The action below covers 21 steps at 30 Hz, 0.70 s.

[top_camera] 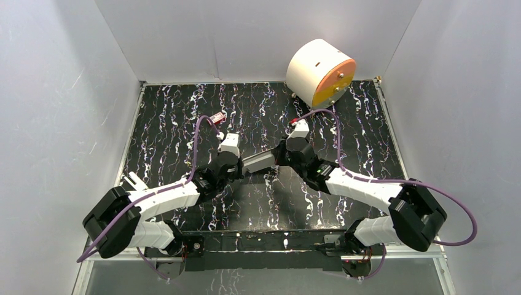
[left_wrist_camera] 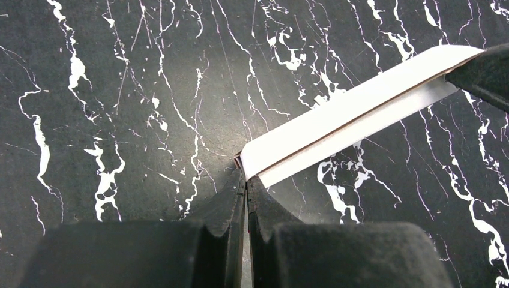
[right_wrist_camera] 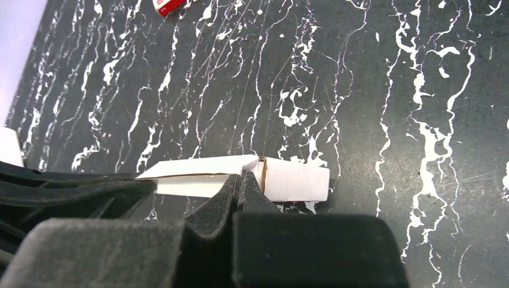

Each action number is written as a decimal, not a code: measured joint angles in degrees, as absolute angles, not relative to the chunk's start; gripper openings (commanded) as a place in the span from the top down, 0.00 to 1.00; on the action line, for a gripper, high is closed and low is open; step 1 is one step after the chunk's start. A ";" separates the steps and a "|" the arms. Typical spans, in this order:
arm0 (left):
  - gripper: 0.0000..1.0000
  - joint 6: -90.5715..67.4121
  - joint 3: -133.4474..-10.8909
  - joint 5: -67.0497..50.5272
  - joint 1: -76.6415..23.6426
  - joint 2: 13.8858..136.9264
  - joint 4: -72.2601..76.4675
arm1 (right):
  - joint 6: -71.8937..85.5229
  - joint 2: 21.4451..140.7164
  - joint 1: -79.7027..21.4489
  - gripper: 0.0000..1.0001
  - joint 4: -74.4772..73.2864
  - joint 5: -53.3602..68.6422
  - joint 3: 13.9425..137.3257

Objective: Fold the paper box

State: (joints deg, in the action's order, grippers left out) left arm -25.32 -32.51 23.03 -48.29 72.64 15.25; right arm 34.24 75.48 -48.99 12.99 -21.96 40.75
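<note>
The paper box point(top_camera: 258, 160) is an open white cardboard box held just above the black marbled table point(top_camera: 258, 110) between both arms. In the left wrist view the paper box point(left_wrist_camera: 354, 114) runs up and to the right from my left gripper point(left_wrist_camera: 245, 174), which is shut on its near corner. My right gripper's dark finger point(left_wrist_camera: 483, 72) shows at the far end. In the right wrist view my right gripper point(right_wrist_camera: 240, 178) is shut on the box's point(right_wrist_camera: 198, 175) lower edge beside a fold, and a short panel point(right_wrist_camera: 297, 182) sticks out to the right. From above, the left gripper point(top_camera: 241, 166) and the right gripper point(top_camera: 278, 155) face each other.
A big white cylinder with an orange face point(top_camera: 321, 72) lies at the back right. A tiny red item point(top_camera: 217, 117) sits behind the left arm and also shows in the right wrist view point(right_wrist_camera: 168, 5). White walls point(top_camera: 61, 123) enclose the table on three sides.
</note>
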 measured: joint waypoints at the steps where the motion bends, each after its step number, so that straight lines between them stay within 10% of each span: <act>1: 1.00 -25.36 -32.51 22.92 -48.40 72.73 15.27 | 34.94 75.18 -48.88 1.00 12.99 -21.82 40.75; 21: 1.00 -25.52 -33.82 20.56 -48.93 74.22 16.53 | 25.76 75.48 -48.01 1.00 10.81 -24.99 39.35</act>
